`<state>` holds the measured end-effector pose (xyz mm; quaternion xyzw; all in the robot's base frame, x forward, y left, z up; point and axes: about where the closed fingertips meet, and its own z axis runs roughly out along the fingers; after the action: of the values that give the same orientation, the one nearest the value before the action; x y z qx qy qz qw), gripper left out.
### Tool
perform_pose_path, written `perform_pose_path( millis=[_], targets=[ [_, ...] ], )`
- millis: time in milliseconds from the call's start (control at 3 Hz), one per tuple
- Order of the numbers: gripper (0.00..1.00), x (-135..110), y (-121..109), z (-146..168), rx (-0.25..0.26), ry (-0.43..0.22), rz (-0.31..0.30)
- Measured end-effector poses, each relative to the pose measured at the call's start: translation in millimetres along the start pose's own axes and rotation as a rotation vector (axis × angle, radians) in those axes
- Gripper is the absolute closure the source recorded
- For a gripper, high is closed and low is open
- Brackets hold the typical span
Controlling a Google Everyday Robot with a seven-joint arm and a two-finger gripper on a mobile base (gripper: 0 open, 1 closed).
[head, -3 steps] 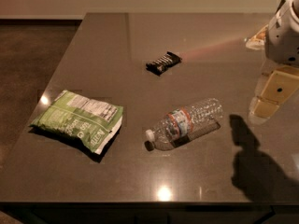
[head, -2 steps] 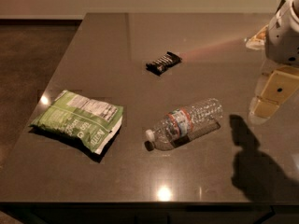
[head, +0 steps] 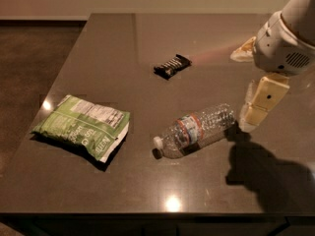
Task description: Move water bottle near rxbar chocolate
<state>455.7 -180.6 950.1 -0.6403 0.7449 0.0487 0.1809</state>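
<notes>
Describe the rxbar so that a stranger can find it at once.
On the dark table, look past the lying bottle, away from the gripper at the right. The rxbar is the only black wrapper, white-striped, much smaller than the green bag.

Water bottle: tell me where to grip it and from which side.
Probably best: grip the bottle across its labelled middle, from above, square to its long axis; it lies on its side. The tool hangs beside its base.

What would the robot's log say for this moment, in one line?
end effector: just right of water bottle base | water bottle: on its side | rxbar chocolate: farther back, apart
</notes>
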Motion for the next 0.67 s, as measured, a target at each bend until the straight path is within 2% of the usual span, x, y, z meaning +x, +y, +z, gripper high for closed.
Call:
perform_pose_path(
  millis=[667],
  targets=[
    [0.00,-21.5,14.2,67.5,-0.153,-0.100,-0.082]
  ],
)
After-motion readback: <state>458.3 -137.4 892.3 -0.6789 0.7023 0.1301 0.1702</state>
